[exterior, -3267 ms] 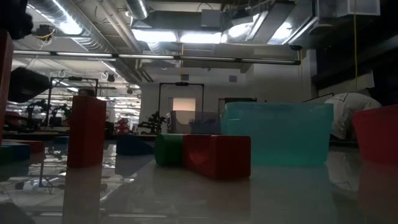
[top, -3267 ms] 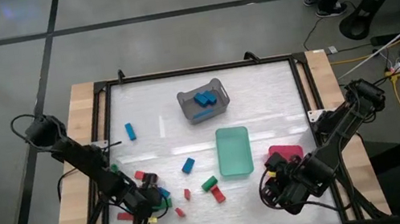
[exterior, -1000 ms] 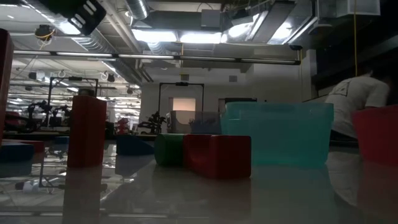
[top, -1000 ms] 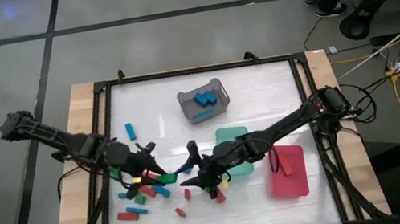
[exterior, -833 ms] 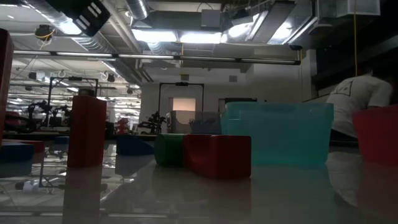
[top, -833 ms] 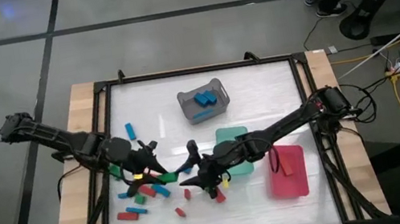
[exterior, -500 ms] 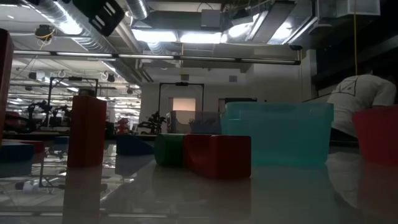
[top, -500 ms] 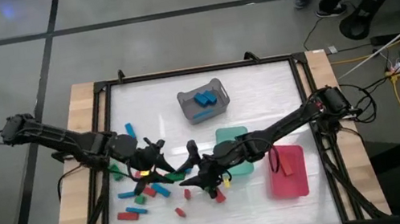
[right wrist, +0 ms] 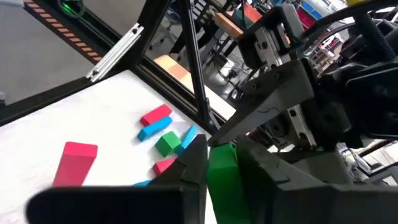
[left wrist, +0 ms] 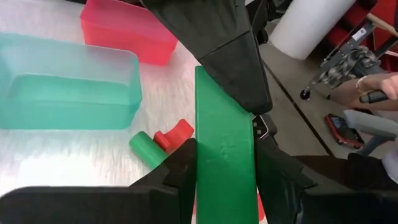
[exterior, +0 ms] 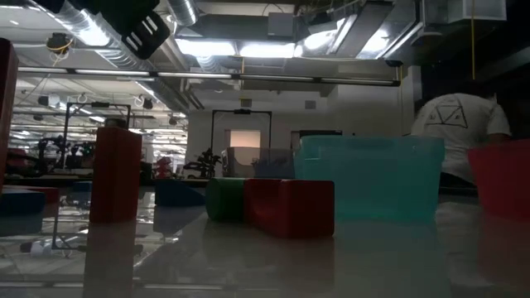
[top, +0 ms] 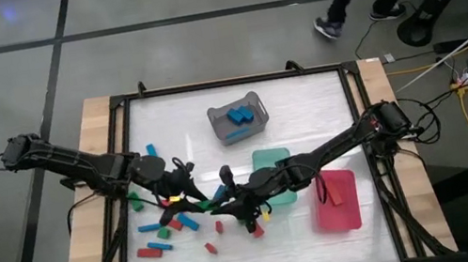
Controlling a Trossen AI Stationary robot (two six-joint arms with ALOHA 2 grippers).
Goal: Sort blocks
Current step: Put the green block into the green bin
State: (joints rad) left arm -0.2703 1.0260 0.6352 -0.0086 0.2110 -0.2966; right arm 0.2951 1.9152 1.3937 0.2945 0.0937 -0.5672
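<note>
A green bar block (top: 211, 205) hangs above the table's middle, between my two grippers. My left gripper (top: 192, 201) comes at it from the table's left and is shut on one end (left wrist: 224, 186). My right gripper (top: 227, 201) comes from the right and is shut on the other end (right wrist: 221, 177). Loose red, blue and green blocks (top: 166, 226) lie on the table below and to the left of the grippers. A short green block (left wrist: 144, 149) and a red one (left wrist: 176, 134) lie below the bar. My left gripper pinches the green bar's two long sides (left wrist: 198, 168) between its fingers, near the bar's near end. The bar runs forward along the fingers, lifted clear of the table. Its far end reaches my right gripper's fingers (left wrist: 233, 59). My right gripper has the green bar's other end (right wrist: 222, 163) between its two fingers, coming from the table's right. The bar is clear of the table. My left gripper (right wrist: 280, 93) stands right behind it.
A green tray (top: 273, 177) sits just right of the grippers, and a red tray (top: 336, 200) beyond it. A grey basket (top: 238, 119) with blue blocks stands at the far middle. A blue block (top: 152, 151) lies far left. A person walks beyond the far edge.
My left gripper has carried the green bar toward the table's right, clear of the table, up to my right gripper. My right gripper has moved toward the table's left to meet it, and its fingers, spread apart before, now close on the bar's far end.
</note>
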